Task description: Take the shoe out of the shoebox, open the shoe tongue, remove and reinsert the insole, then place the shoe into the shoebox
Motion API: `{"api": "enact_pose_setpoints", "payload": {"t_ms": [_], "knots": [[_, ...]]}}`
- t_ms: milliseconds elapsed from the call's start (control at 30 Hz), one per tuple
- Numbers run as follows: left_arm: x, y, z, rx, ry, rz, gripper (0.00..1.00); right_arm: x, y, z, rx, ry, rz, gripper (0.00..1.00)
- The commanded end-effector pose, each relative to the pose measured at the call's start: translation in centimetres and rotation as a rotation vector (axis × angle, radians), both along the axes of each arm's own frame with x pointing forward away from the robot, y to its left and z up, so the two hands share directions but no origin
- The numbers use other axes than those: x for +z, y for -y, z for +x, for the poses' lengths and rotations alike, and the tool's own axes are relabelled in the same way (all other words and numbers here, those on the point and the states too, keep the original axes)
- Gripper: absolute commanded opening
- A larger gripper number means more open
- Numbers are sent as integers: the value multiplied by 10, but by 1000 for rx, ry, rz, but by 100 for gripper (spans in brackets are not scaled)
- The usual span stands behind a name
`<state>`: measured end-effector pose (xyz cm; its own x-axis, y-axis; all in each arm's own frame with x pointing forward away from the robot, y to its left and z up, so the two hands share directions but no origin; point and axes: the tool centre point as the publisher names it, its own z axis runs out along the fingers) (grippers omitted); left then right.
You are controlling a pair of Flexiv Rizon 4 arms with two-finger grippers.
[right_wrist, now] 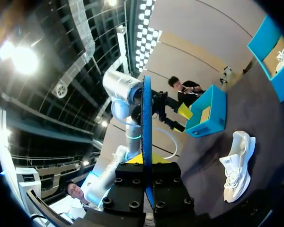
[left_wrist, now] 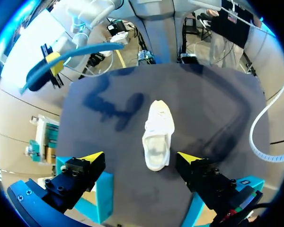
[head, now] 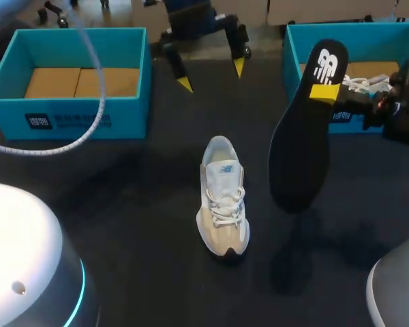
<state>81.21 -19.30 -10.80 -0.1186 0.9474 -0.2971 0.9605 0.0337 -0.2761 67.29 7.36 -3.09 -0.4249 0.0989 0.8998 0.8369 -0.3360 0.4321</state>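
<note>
Insole [right_wrist: 146, 113], edge-on at the wrist, seemingly pinched by right fingers [head: 324, 92]; left fingers [left_wrist: 92, 157] wide.

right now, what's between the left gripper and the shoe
Nothing but bare dark table lies between the left gripper and the shoe; the head view shows this stretch plainly.

The white shoe [head: 222, 197] stood upright, toe toward me; the black insole [head: 300, 157] hung right of it, the teal left shoebox [head: 123, 116] and right shoebox [head: 368, 44] beyond.

White logo [head: 325, 66] on insole [head: 300, 146] heel; printed label [head: 68, 121] on left shoebox [head: 131, 114] front, characters seemingly unreadable.
</note>
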Motion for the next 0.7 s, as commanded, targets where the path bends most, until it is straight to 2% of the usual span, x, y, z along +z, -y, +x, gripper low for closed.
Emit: {"api": "enact_pose_setpoints", "payload": {"t_ms": [33, 233, 700], "knots": [[5, -6, -5, 32, 10, -176, 100, -3, 4, -6, -16, -11, 9, 0], [21, -10, -12, 50, -1, -257, 100, -6, 17, 19, -23, -49, 36, 0], [21, -10, -12, 50, -1, -257, 100, -17, 51, 71, 75, -220, 26, 0]]}}
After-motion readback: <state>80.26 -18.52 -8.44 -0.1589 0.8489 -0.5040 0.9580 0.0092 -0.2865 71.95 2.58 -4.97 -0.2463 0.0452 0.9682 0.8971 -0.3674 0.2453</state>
